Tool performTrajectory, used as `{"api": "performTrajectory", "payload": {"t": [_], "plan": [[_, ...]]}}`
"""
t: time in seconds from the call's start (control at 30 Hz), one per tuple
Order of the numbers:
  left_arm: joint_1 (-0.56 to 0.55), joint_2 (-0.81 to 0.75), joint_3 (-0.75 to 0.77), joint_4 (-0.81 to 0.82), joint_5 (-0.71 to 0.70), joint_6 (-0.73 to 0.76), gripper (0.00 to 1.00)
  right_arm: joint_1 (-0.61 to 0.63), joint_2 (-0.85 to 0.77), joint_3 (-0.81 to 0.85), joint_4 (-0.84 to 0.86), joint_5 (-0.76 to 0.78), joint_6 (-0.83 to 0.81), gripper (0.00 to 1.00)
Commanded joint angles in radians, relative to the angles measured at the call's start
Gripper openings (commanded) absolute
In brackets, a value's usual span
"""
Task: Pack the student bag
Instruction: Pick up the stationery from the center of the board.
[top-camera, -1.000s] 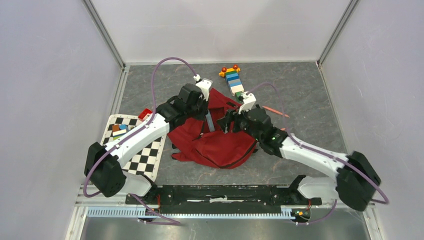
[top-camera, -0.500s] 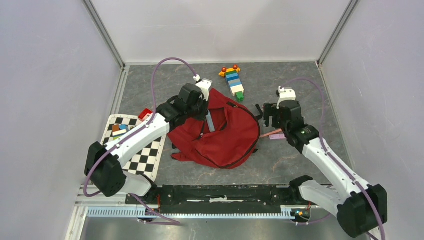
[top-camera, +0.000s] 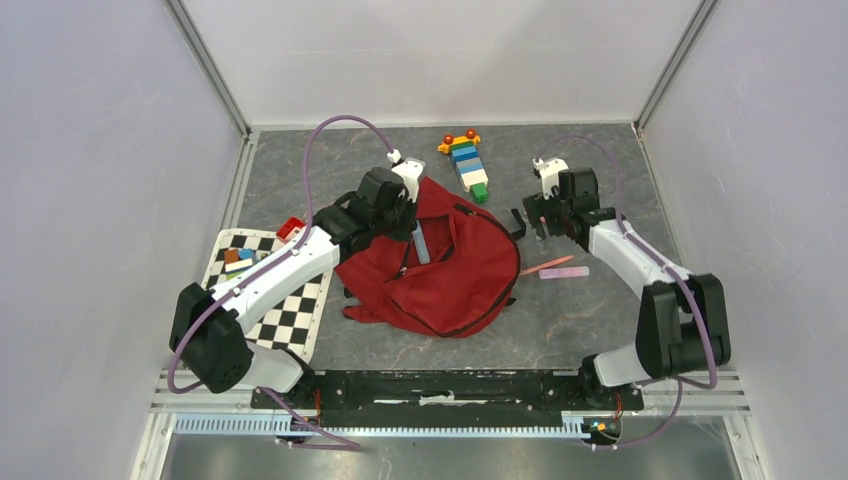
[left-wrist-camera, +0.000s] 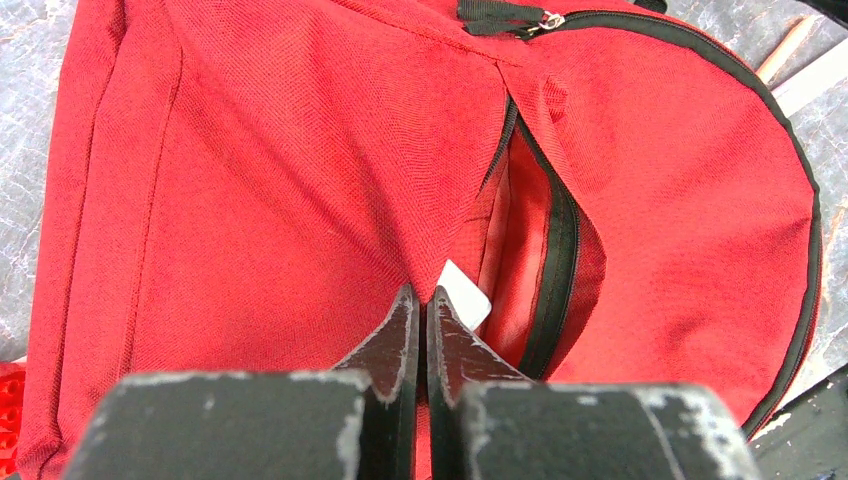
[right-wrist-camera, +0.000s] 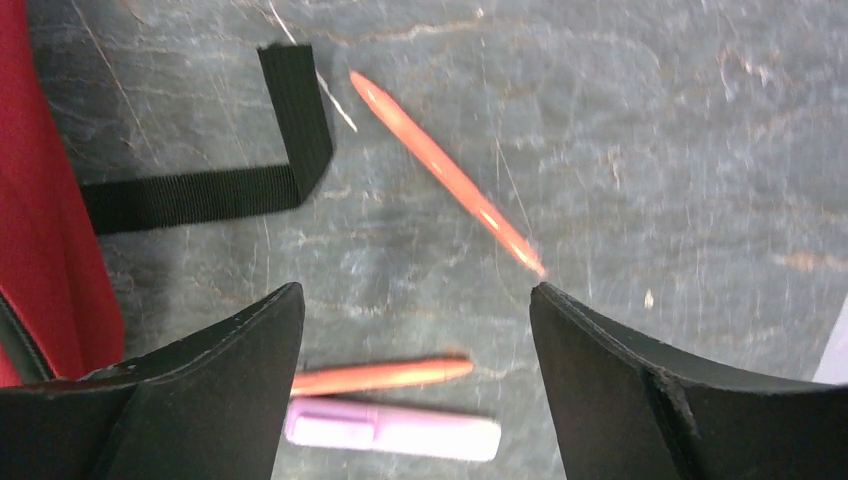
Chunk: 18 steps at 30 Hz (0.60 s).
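Note:
The student bag, a dark-red backpack with black zippers, lies in the middle of the table. My left gripper is shut on the red fabric at the edge of its open zip; a pale stick in the bag shows just past the gripper. My right gripper is open and empty, hovering over the table right of the bag. In the right wrist view it is above an orange pencil, with an orange pen and a purple highlighter below.
A black bag strap lies on the table beside the bag's edge. A coloured block toy sits at the back. A small red box and a checkerboard mat with blocks lie at the left.
My right arm has left the bag and swung right, then toward the back, ending over the pencils with its jaws open. The left arm and bag have not moved.

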Motion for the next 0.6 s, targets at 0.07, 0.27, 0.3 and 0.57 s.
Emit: {"api": "performTrajectory", "payload": {"t": [0.07,0.27,0.3,0.57], "plan": [[-0.005,-0.009,0.032,0.013,0.037,-0.025,0.02,-0.078,0.181,0.174,0.018,-0.156,-0.141,0.80],[-0.005,-0.008,0.030,0.014,0.037,-0.023,0.02,-0.125,0.329,0.291,-0.017,-0.206,-0.169,0.75],[-0.005,-0.009,0.030,0.013,0.036,-0.023,0.02,-0.129,0.352,0.309,-0.030,-0.219,-0.173,0.74],[-0.005,-0.009,0.030,0.013,0.031,-0.022,0.02,-0.140,0.458,0.346,-0.059,-0.266,-0.188,0.70]]}}
